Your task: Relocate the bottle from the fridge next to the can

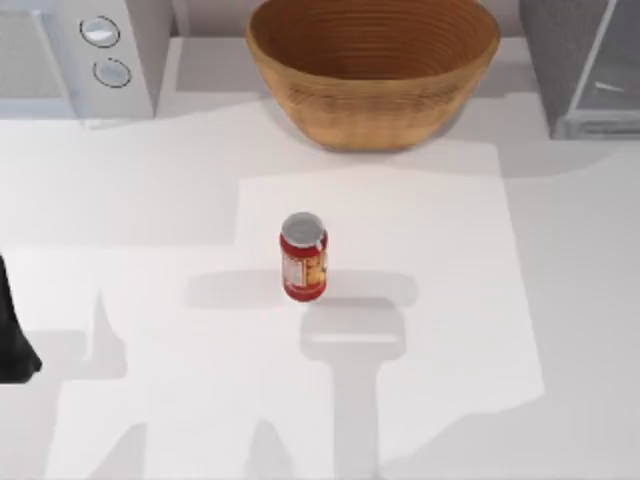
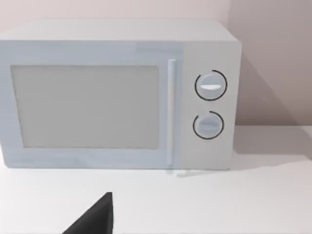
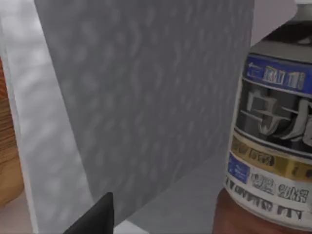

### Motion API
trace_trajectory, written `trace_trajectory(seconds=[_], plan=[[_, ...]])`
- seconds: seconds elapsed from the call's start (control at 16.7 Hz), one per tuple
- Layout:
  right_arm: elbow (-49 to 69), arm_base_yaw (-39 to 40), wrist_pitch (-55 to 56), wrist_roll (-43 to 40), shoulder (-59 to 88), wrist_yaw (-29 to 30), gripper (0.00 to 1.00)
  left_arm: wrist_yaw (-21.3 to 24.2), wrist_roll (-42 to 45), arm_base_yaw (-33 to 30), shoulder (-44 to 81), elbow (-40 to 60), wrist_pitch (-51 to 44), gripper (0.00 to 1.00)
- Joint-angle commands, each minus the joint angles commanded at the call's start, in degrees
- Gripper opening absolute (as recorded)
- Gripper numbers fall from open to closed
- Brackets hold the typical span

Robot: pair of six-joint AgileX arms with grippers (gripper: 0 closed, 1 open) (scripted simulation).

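While the red can (image 1: 304,257) stands upright near the middle of the white table (image 1: 150,200), with its silver top facing the overhead camera and its yellow-white label on its side, nothing stands beside it. Behind it, at the back of the table, sits a wide woven basket (image 1: 372,70). A white microwave (image 1: 85,55) with two round knobs fills the back left corner, and the fridge (image 1: 585,65), grey and boxy, stands at the back right corner.

In the right wrist view the bottle (image 3: 273,146) shows close up: its grey and black label with blue and gold bands sits high on the body, and dark reddish-brown liquid shows below the label. It stands just beside the fridge's speckled grey panel (image 3: 146,97), on a grey surface that looks like the fridge's interior. A dark finger tip of the right gripper (image 3: 95,219) shows at the lower edge of that view; whether this gripper is open or closed cannot be told, and it has hold of nothing visible.

The left arm (image 1: 15,340) is parked at the table's left edge, its wrist camera facing the microwave's door (image 2: 87,107), and the spread of its gripper cannot be told either.
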Motion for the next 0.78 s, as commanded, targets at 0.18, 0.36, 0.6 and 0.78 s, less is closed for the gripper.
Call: trace_trajectory(seconds=[0.18,0.36,0.6,0.78], plan=[[0.6,-0.4,0.3,0.0,0.8,-0.4,1.0,0.0,0.0,0.0,0.0,0.0,0.0,1.0],[0.2,1.1,0.2,0.0,0.3,-0.3,1.0,0.0,0.0,0.0,0.0,0.0,0.0,1.0],[2.3,1.6,-0.9,-0.1,1.5,1.6,1.0,0.0,0.0,0.0,0.0,0.0,0.0,1.0],[5.9,3.5,-2.6,-0.2,3.4,3.5,1.0,0.0,0.0,0.0,0.0,0.0,0.0,1.0]])
